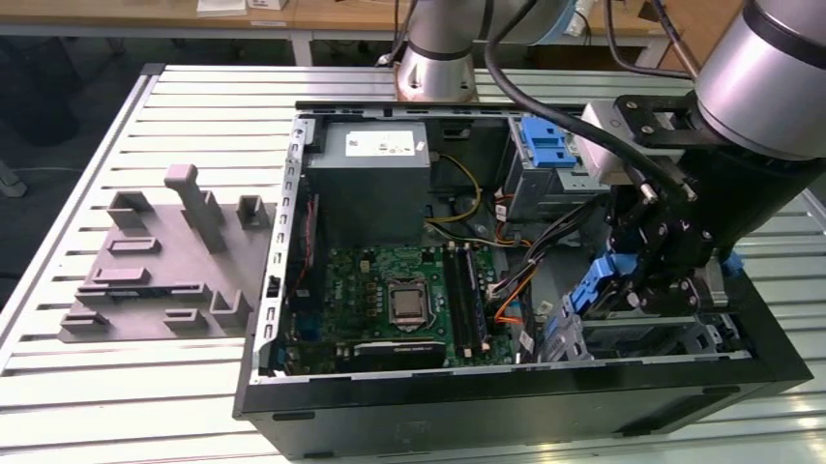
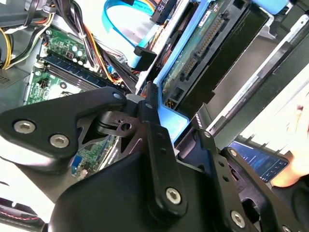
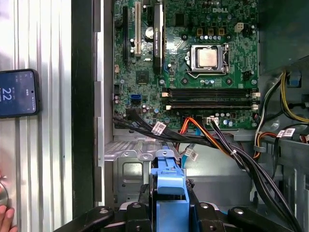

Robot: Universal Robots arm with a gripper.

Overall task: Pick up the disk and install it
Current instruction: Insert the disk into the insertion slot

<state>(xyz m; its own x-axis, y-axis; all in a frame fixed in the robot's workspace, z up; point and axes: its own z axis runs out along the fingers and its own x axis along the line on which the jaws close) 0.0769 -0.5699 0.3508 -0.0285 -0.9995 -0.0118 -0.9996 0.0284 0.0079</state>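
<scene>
The gripper (image 1: 641,280) is holding the disk (image 1: 597,290) on edge, its jaws closing on the blue carrier, as both wrist views show (image 3: 169,186). It is hanging over the metal drive bay (image 1: 659,333) in the open computer case (image 1: 278,319), at the case corner nearest the exterior view's right, well apart from the motherboard (image 1: 394,290). The install step appears to be in hand. The disk is upright, needing only to be lowered straight into the bay, clear of the loose cables (image 3: 212,137).
</scene>
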